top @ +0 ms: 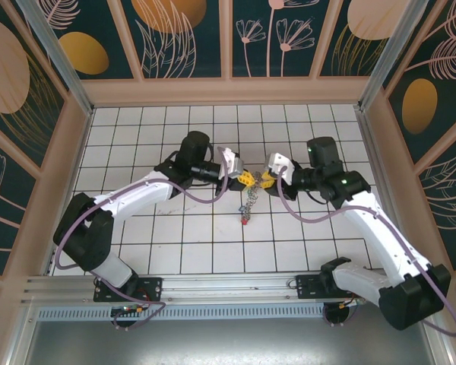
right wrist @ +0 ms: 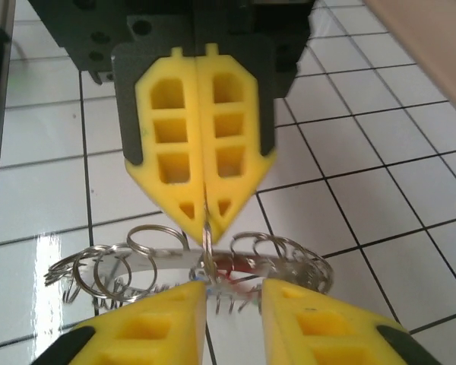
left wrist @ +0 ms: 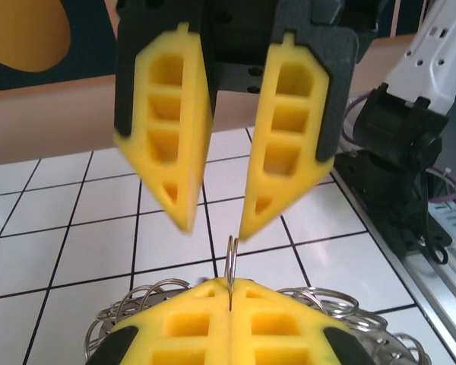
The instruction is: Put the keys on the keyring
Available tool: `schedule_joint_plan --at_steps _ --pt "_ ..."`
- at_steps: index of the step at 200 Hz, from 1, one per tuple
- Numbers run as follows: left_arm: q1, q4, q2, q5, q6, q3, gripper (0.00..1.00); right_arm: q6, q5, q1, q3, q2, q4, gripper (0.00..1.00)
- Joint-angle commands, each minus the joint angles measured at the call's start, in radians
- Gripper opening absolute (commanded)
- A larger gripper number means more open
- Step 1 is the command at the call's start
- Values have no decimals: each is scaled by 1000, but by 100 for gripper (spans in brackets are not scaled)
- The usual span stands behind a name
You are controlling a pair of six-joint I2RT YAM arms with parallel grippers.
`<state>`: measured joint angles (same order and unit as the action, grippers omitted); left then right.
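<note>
Overhead, the left gripper [top: 239, 173] and the right gripper [top: 270, 172] meet tip to tip near the middle of the tiled floor [top: 167, 251]. The keyring [top: 252, 182] is between them, and a thin metal strand trails from it toward the near rail [top: 235, 283], ending at a small red-tagged key [top: 245, 218]. Bare tiles lie on every side of the pair, widest toward the left. Jaw state is too small to read from up here.

From the left wrist, the left gripper [left wrist: 229, 304] has its yellow pads pressed together on one thin upright loop [left wrist: 231, 262] of the keyring [left wrist: 156, 293], whose fringe of loops spreads to either side. Facing it, the right gripper [left wrist: 213, 220] hangs just above the loop with its fingers parted. The right arm [left wrist: 410, 152] stands close on the right, over the rail.

From the right wrist, the right gripper [right wrist: 232, 304] has its fingers apart, with the pinched loop rising in the gap. Opposite, the left gripper [right wrist: 205, 217] is clamped on the loop's top. This view shows the keyring [right wrist: 144, 255] as a flat band with a red tint [right wrist: 232, 268] beneath it.
</note>
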<state>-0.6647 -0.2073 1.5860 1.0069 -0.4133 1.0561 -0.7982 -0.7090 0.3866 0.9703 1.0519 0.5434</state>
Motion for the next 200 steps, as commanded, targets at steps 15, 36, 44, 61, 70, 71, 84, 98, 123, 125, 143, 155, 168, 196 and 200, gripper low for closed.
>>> schedule_joint_plan --at_steps 15,36,44,61,70,71,84,98,123,125,143,155,168,196,200 --pt "8 -365 -42 91 210 -56 0 71 -177 -69 -72 -65 -106 31" --pt "8 -458 -40 100 275 -77 0 79 -199 -77 -80 -65 -104 31" --pt "9 -469 -39 102 284 -77 0 87 -213 -78 -82 -64 -110 31" --pt "8 -483 -39 105 294 -77 0 112 -248 -78 -90 -60 -142 32" --pt "9 -492 -37 110 301 -78 0 132 -247 -77 -98 -60 -168 31" --pt "9 -494 -38 110 302 -77 0 133 -247 -77 -100 -60 -169 31" --pt "8 -509 -36 114 312 -77 0 146 -247 -78 -105 -56 -192 31" --pt "8 -514 -34 122 315 -77 0 152 -261 -78 -102 -44 -200 28" --pt "6 -518 -26 134 320 -77 0 148 -277 -72 -89 -21 -203 16" --pt "6 -520 -25 134 321 -77 0 148 -276 -71 -89 -20 -204 14" --pt "2 -527 -17 137 324 -76 0 154 -280 -62 -90 -11 -222 5" --pt "-3 -533 -10 137 329 -73 0 161 -276 -49 -89 -5 -238 4" --pt "-8 -547 -2 137 339 -71 0 170 -275 -32 -89 3 -252 4" --pt "-19 -604 15 122 373 -73 0 192 -271 16 -93 26 -292 1" --pt "-20 -612 18 120 380 -73 0 195 -270 22 -93 29 -295 1"
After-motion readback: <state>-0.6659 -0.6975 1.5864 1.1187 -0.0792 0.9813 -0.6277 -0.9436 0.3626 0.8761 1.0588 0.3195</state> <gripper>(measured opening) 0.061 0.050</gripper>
